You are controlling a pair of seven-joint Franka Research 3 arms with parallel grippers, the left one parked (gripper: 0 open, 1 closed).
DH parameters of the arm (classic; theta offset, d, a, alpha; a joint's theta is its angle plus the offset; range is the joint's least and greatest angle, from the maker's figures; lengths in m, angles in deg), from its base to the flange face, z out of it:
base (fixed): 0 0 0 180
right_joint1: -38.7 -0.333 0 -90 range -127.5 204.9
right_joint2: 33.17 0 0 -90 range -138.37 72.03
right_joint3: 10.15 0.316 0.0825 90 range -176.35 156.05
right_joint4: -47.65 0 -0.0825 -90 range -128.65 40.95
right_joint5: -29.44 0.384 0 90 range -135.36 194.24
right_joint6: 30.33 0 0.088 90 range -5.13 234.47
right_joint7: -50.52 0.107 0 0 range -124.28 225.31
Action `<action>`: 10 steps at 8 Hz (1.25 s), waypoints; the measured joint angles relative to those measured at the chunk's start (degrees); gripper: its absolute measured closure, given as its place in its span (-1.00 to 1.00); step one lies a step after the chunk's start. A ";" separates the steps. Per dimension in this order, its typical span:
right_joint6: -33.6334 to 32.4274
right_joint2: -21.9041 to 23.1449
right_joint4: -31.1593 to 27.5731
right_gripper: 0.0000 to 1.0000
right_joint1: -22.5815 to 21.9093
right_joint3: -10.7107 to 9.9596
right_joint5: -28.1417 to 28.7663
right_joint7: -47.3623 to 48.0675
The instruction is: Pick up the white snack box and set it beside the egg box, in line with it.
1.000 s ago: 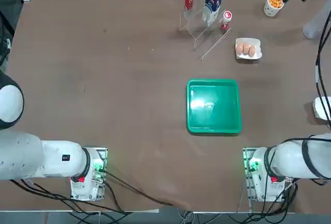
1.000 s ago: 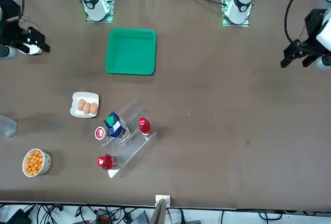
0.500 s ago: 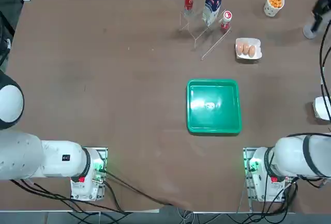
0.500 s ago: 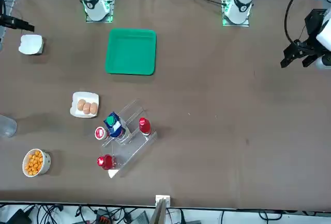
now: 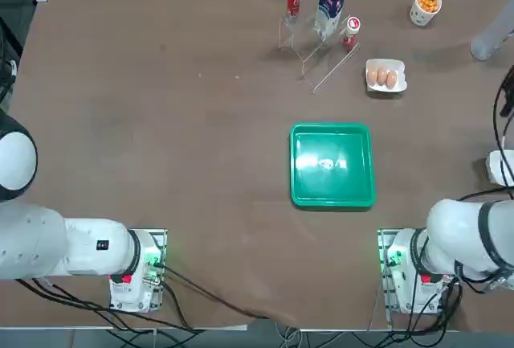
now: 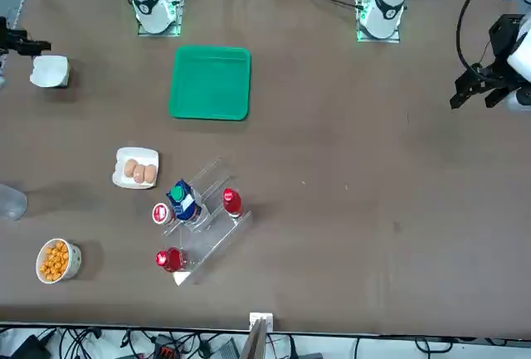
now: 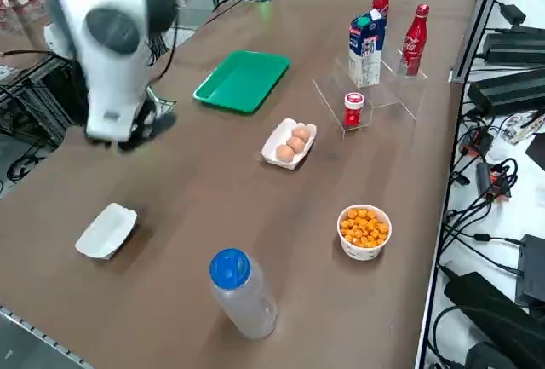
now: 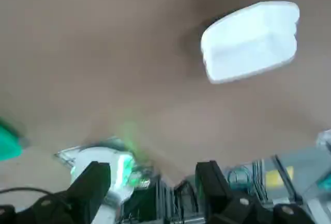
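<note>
You have the right gripper [image 8: 150, 175] raised above the table [image 5: 201, 163] on the robot's own right side, its two fingers apart with nothing between them. Your white snack box [image 7: 106, 231] rests on the tabletop near that same side (plain white, as far as you can see), well apart from the egg box [image 7: 289, 144], which sits between the green tray [image 7: 242, 81] and the cup of orange snacks [image 7: 364, 232].
</note>
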 joint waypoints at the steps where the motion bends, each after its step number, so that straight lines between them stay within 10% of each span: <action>1: 9.34 -0.46 -5.13 -1.00 4.84 -0.05 -0.01 -4.60; 5: 35.67 -2.84 -18.16 -1.00 14.01 0.15 -0.01 -13.51; 10: 49.47 -9.25 -20.37 -0.90 17.10 0.35 0.00 -15.48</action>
